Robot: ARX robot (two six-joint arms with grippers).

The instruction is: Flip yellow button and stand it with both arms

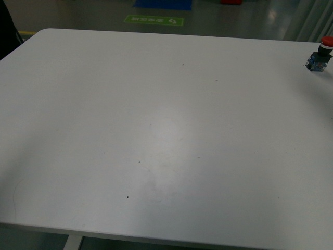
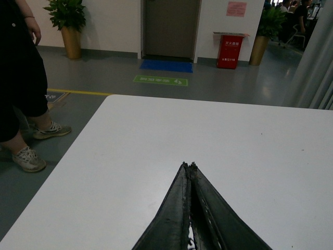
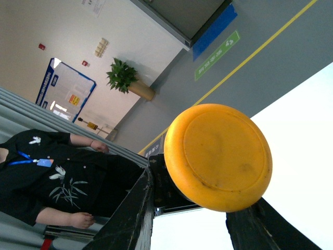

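- right pincer (image 3: pixel 193 204) is clamping the yellow button (image 3: pixel 218 156) by its body, cap toward the wrist, off the counter (image 1: pixel 156 130), likely readying the flip
- left pincer (image 2: pixel 190 166) is hovering closed, empty, by the counter's left edge, probably for the handover

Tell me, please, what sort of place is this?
Probably an office or lab hall: a white table, a green floor sign, a potted plant and a red cabinet beside a door.
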